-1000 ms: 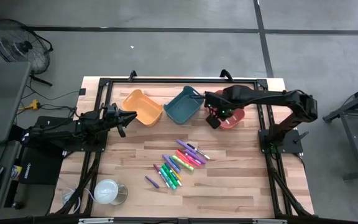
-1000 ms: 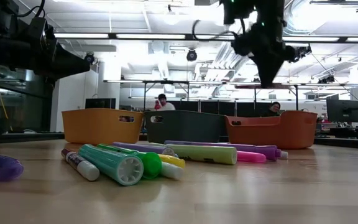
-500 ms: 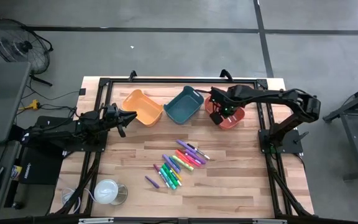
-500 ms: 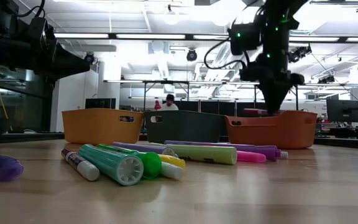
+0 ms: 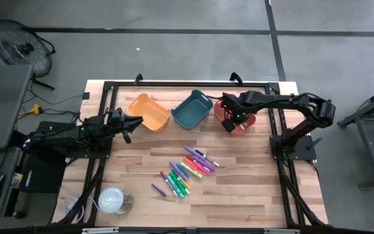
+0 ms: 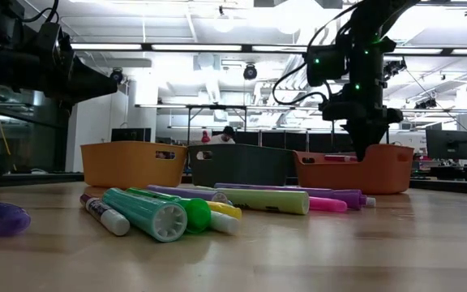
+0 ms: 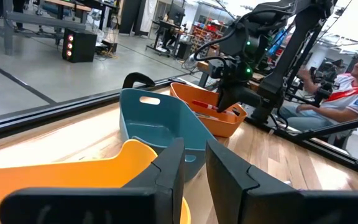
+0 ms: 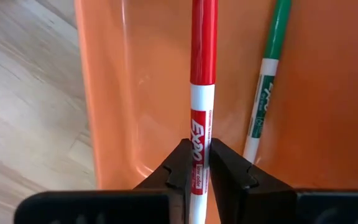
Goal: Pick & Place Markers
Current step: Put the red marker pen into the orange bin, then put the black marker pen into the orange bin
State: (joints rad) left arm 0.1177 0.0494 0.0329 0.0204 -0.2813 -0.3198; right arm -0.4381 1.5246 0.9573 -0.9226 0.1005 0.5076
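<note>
Pointing down, my right gripper [image 5: 231, 122] [image 6: 362, 150] hangs over the orange-red bin [image 5: 221, 109] at the table's far right, fingertips at about rim height. It is shut on a red marker [image 8: 202, 74]. A green marker [image 8: 263, 106] lies on the bin's floor beside it. Several bright markers [image 5: 188, 172] lie in a loose heap at the table's middle. My left gripper [image 5: 132, 121] [image 7: 194, 168] waits level at the left, beside the yellow-orange bin [image 5: 141, 103], a narrow gap between its fingers and nothing in it. My right gripper pinches the red marker's white barrel [image 8: 199, 149] between its two fingers, at the printed label and away from the red cap end. The fingers come from above, pointing down, and lie across the marker. Whether the marker touches the bin's floor I cannot tell.
A teal bin [image 5: 190, 110] stands between the yellow-orange and orange-red bins along the far side. A white round cup-like thing [image 5: 112, 199] sits near the front left corner. A black frame [image 5: 174, 84] runs around the table. People sit in the room beyond [image 7: 353, 87].
My right gripper has sunk from well above the bins down to the orange-red bin's rim, drifting a little toward the table's right edge. The marker heap has not moved.
</note>
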